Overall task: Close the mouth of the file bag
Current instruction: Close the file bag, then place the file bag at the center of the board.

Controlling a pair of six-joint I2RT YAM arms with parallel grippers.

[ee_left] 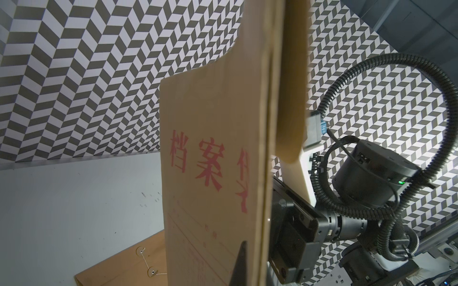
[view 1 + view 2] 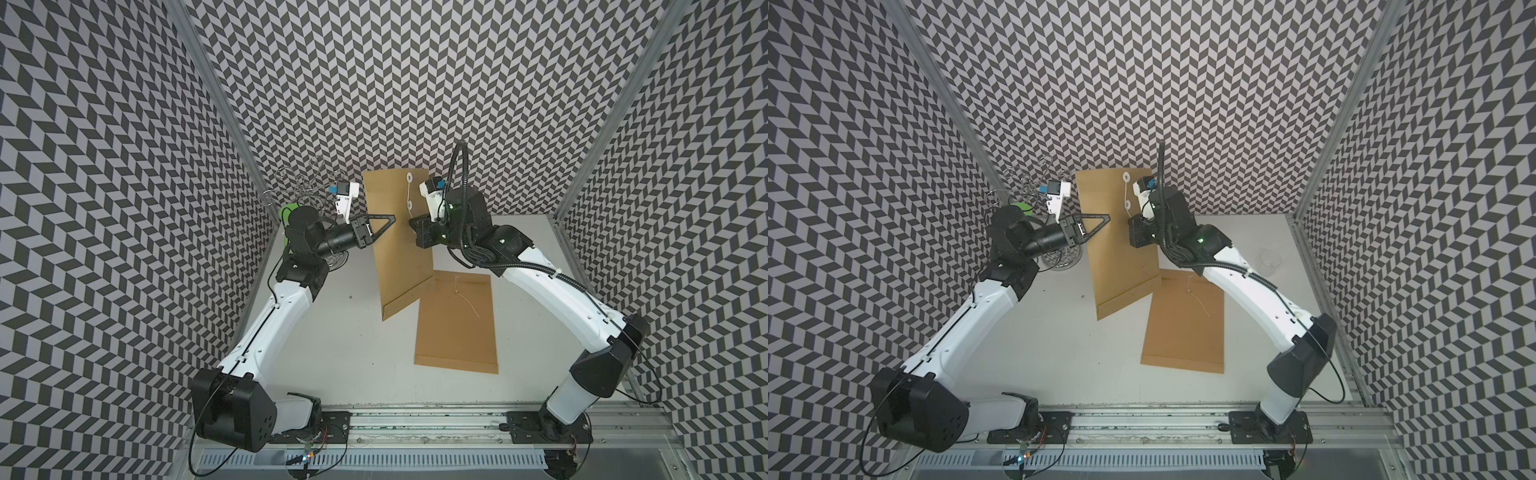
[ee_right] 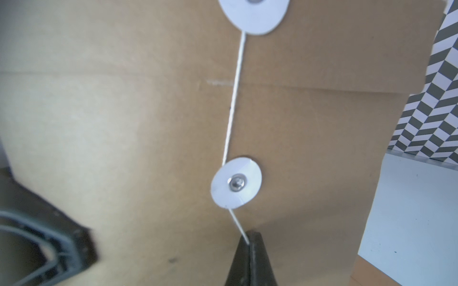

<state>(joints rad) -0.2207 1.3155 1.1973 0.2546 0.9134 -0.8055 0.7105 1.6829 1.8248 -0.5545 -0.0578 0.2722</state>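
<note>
Right now the file bag (image 2: 399, 232) is held upright over the worktop (image 2: 332, 353), toward the back wall. Its lower end is close to a second file bag (image 2: 457, 324) that lies flat. The left jaws are pinched shut on the upright bag's edge — the one on the left arm's side. The right jaws are closed tight on the white string (image 3: 234, 99) just below the lower disc (image 3: 236, 183). The string runs taut from the upper disc (image 3: 255, 14) and passes the lower one's rim.

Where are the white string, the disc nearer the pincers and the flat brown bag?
white string (image 3: 234, 99), right wrist view, middle.
nearer white disc (image 3: 236, 184), right wrist view, its rivet.
flat brown bag (image 2: 457, 332), in a top view, bare middle.
</note>
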